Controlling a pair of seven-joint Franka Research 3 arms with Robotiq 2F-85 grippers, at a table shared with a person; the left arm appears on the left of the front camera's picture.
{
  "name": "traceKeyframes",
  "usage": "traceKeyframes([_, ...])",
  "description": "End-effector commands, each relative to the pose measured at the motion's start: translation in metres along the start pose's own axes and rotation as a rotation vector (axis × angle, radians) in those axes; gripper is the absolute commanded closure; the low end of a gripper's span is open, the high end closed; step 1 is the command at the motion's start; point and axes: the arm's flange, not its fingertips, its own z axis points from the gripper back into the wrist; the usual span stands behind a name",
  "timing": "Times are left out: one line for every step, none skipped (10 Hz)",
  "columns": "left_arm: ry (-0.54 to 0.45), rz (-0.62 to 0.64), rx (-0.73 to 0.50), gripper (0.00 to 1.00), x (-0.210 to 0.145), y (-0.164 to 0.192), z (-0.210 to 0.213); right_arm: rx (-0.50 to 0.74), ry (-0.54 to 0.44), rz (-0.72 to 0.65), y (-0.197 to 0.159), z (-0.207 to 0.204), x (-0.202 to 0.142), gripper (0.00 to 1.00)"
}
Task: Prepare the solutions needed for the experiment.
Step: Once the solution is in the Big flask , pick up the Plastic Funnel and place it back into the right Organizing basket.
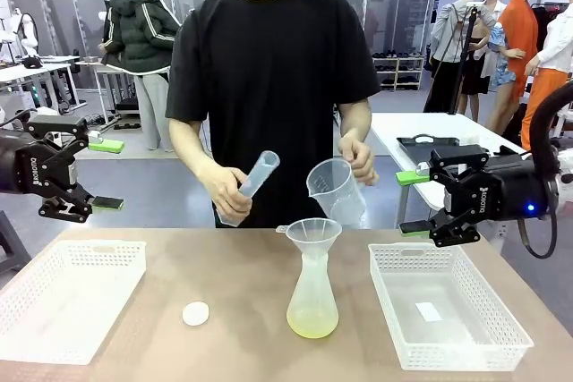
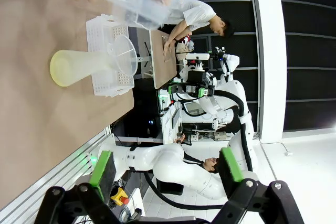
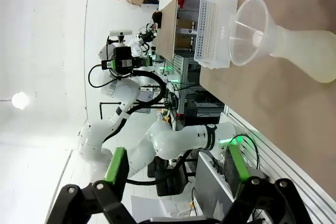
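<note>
Solutions [image 1: 312,323], a shallow yellow-green pool, lie in the conical flask [image 1: 312,285] in the middle of the table [image 1: 242,275], a funnel [image 1: 313,235] in its neck. We hold our left gripper [image 1: 104,174] and right gripper [image 1: 414,201] spread wide, empty, at either side. The person holds a measuring cylinder [image 1: 260,174] and a beaker [image 1: 329,187] beyond.

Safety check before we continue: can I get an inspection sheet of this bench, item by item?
Surface: brown table, matte.
Job's things: pale yellow-green solution low in the frosted flask, funnel in its neck; person holds cylinder and beaker above.
Clutter: white cap; white baskets, left basket and right basket.
Grippers: left gripper and right gripper open, raised beside the table, holding nothing.
Cables: black cable by right gripper.
Surroundings: another person at a table behind.
</note>
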Motion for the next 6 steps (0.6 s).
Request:
traceKeyframes([-0.004,0.001,-0.027,0.0,0.0001,-0.0035,-0.0022,0.004,0.001,-0.002,0.0005,-0.0001,-0.0001,0.07])
traceKeyframes([-0.004,0.001,-0.027,0.0,0.0001,-0.0035,-0.0022,0.004,0.001,-0.002,0.0005,-0.0001,-0.0001,0.07])
traceKeyframes([-0.004,0.001,-0.027,0.0,0.0001,-0.0035,-0.0022,0.004,0.001,-0.002,0.0005,-0.0001,-0.0001,0.07])
traceKeyframes([-0.004,0.001,-0.027,0.0,0.0001,-0.0035,-0.0022,0.004,0.001,-0.002,0.0005,-0.0001,-0.0001,0.07])
traceKeyframes([-0.004,0.001,-0.027,0.0,0.0001,-0.0035,-0.0022,0.004,0.001,-0.002,0.0005,-0.0001,-0.0001,0.07])
traceKeyframes([-0.004,0.001,-0.027,0.0,0.0001,-0.0035,-0.0022,0.004,0.001,-0.002,0.0005,-0.0001,-0.0001,0.07])
